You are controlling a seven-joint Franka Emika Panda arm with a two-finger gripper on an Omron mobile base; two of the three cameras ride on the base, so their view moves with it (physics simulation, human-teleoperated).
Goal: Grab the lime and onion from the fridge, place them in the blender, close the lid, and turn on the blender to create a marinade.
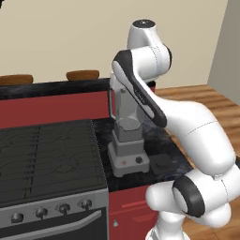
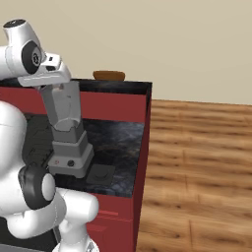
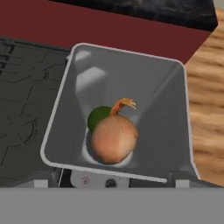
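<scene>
Directly below the end effector, the lime [image 3: 98, 116] and onion [image 3: 114, 139] rest touching in the blender [image 1: 127, 140] jar. Right of the base on the table lies the lid [image 1: 162, 163]: light, rigid, best pinched by its edges. Whether the end effector is spread, I cannot tell.

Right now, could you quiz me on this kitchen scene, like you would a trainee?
1. True or false: the onion and the lime both lie inside the blender jar.
2. Where is the lid? A) on the jar B) on the counter beside the blender's base C) on the stove
3. Fill in: the lime lies partly hidden behind the ____.

Key: 1 true; 2 B; 3 onion.
</scene>
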